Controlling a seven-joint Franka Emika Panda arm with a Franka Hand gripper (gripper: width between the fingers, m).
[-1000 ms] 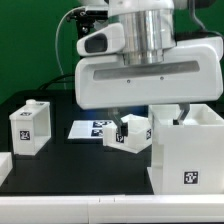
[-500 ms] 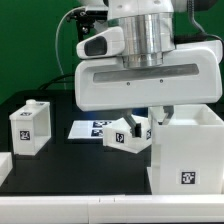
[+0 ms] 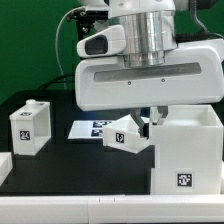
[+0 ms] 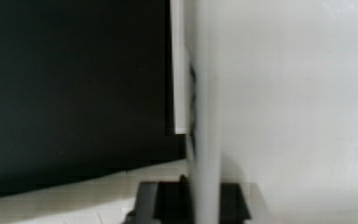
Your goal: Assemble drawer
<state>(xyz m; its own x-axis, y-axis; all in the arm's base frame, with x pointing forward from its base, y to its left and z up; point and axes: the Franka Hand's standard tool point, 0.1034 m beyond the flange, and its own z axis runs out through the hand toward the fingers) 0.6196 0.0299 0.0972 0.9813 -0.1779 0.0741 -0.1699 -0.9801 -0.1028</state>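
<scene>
White plastic, the drawer (image 3: 121,136) tilts just beside the taller casing (image 3: 185,150), tag facing the camera. The gripper (image 3: 141,119) pinches one thin wall of the casing. Behind lies the marker board (image 3: 87,128); a small tagged block (image 3: 29,128) stands well apart, at the exterior view's left.

**Panda arm, exterior view.** The wrist points straight down. Its grey flange (image 3: 140,25) sits above a broad white hand housing (image 3: 150,80) that is held level. The gripper (image 3: 143,119) hangs beneath the housing and is partly in view. In the wrist view, dark fingers (image 4: 158,205) show the jaws closed on a thin wall of the taller casing.
</scene>
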